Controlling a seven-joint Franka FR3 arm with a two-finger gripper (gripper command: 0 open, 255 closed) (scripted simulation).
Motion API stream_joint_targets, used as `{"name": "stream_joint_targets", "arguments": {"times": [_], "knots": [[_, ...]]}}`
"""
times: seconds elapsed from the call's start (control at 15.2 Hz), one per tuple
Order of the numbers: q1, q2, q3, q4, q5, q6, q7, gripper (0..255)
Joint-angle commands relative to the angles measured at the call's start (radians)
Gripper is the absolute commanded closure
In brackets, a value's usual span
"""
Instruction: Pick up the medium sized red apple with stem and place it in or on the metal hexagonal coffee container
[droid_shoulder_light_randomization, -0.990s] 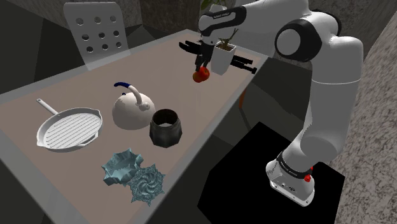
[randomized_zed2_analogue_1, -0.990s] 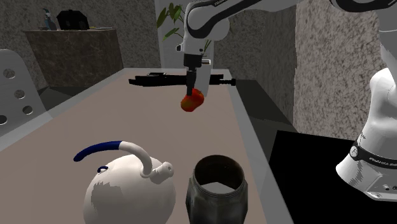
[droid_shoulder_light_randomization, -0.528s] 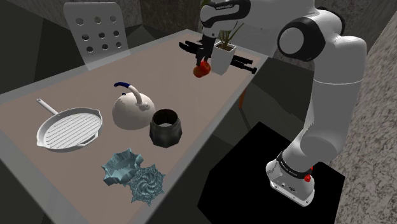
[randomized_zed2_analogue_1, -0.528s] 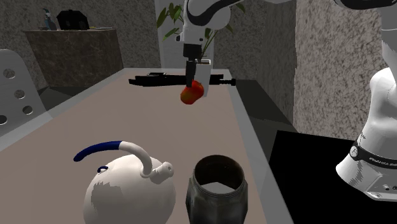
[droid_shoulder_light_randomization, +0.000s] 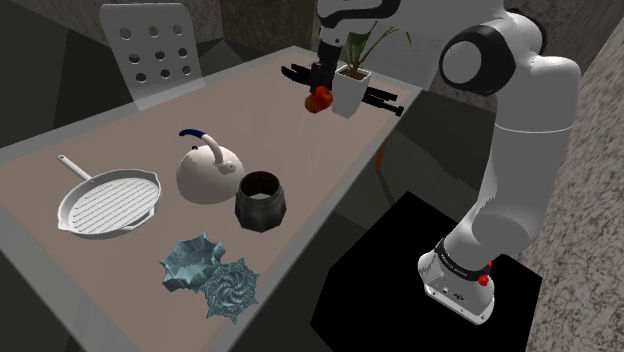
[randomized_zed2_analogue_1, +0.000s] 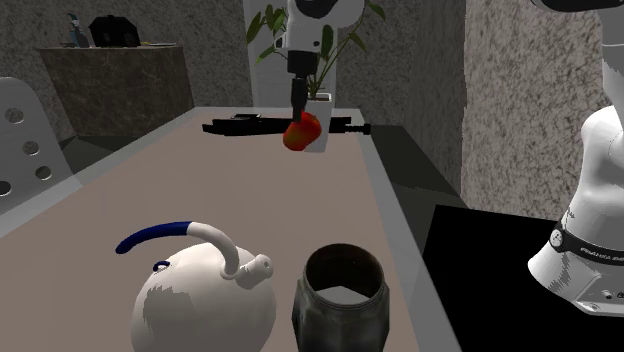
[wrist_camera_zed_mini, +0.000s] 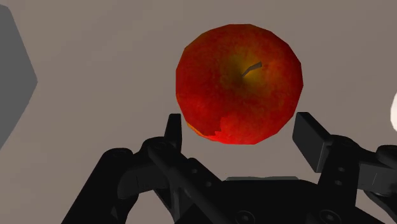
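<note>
A red apple (droid_shoulder_light_randomization: 318, 99) with a short stem hangs above the far end of the table, clasped in my black gripper (droid_shoulder_light_randomization: 320, 89), which is shut on it. In the second exterior view the apple (randomized_zed2_analogue_1: 301, 131) hangs under the gripper (randomized_zed2_analogue_1: 298, 117), just in front of the white plant pot. The wrist view has the apple (wrist_camera_zed_mini: 238, 84) stem-side up between the fingertips (wrist_camera_zed_mini: 173, 125) of the gripper (wrist_camera_zed_mini: 238, 127), above bare brown tabletop. The dark hexagonal container (droid_shoulder_light_randomization: 261, 200) stands open-topped near the table's front edge, next to the kettle; it is nearest the camera in the second exterior view (randomized_zed2_analogue_1: 340, 296).
A white kettle (droid_shoulder_light_randomization: 208, 170) with a blue handle stands beside the container. A white grill pan (droid_shoulder_light_randomization: 108, 205) and two teal crinkled bowls (droid_shoulder_light_randomization: 190, 262) lie further along. A potted plant (droid_shoulder_light_randomization: 350, 85) and a flat black object (droid_shoulder_light_randomization: 385, 98) sit behind the apple. The table edge (droid_shoulder_light_randomization: 330, 200) drops to a black area.
The gripper has risen with the apple in it, and shifted slightly toward the plant pot. Everything on the table stays where it was.
</note>
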Motion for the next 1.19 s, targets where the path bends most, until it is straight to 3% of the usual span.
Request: {"name": "stream_joint_targets", "arguments": {"times": [0.0, 0.92, 1.12], "knots": [[-0.002, -0.002, -0.001, 0.028, -0.002, -0.029, 0.005, 255], [-0.021, 0.018, -0.003, 0.245, -0.005, -0.224, 0.04, 255], [0.018, -0.043, 0.003, 0.163, -0.02, -0.194, 0.074, 255]]}}
